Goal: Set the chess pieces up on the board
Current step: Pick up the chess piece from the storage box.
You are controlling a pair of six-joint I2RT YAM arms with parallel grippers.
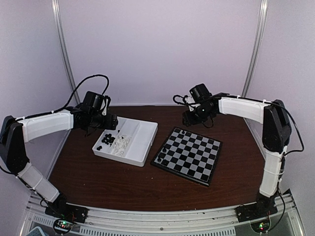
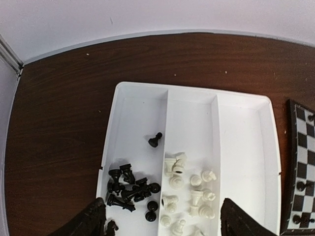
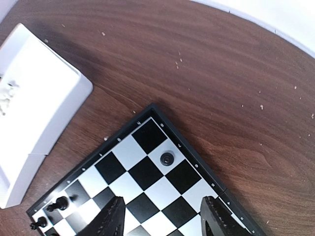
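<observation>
Black and pale grey squares make up the flat chessboard (image 1: 187, 155), which lies on the dark wood-grain table (image 1: 88, 172) just right of the white three-compartment plastic tray (image 1: 142, 147). The tray serves as the supply. In the left wrist view its left compartment holds the tiny black chessmen (image 2: 130, 189), mostly toppled in a heap. The middle compartment holds the white chessmen (image 2: 189, 196), and the right one shows none. One black pawn (image 2: 155, 140) lies apart from its heap, toppled.

The left gripper (image 2: 165, 221) hangs over the near end of the tray with its fingers spread wide and nothing between them, apparently lined up to pick from the heaps.

The right gripper (image 3: 162, 216) is over the board's far corner, its fingers parted and empty. Just ahead of them a small black piece (image 3: 168, 158) stands free on a pale square of the edge row, next to the corner square. This fits a back-rank placement. More black pieces (image 3: 61, 202) stand toward the board's near left corner.

Small white coordinate marks run along the board's black rim, too small to read. No brand is visible.
</observation>
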